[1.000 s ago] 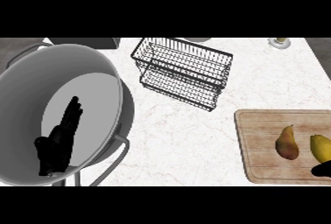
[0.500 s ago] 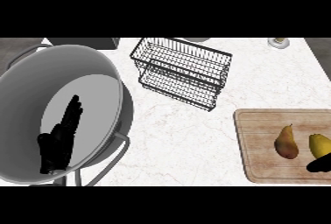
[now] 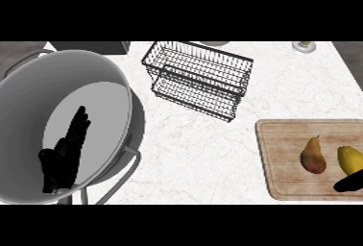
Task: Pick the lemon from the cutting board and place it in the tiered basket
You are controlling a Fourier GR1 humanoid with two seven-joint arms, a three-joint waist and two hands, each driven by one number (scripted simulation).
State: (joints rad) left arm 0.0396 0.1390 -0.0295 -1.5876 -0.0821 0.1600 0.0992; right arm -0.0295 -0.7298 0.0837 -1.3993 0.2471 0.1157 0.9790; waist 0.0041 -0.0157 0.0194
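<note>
One hand has moved — the right hand [image 3: 349, 182] now reaches the lemon [image 3: 349, 160] just above it on the cutting board [image 3: 287, 158], grip hidden; the left hand [image 3: 65, 153] rests open.

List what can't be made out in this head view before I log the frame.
- Right hand: only dark fingers show at the right edge, so its pose is unclear.
- Lemon: its right side is cut off by the edge and its lower end is covered by the right hand.
- Small object at the counter's far edge: too small to identify.
- Left hand: a dark shape over the large bowl; contact unclear.
</note>
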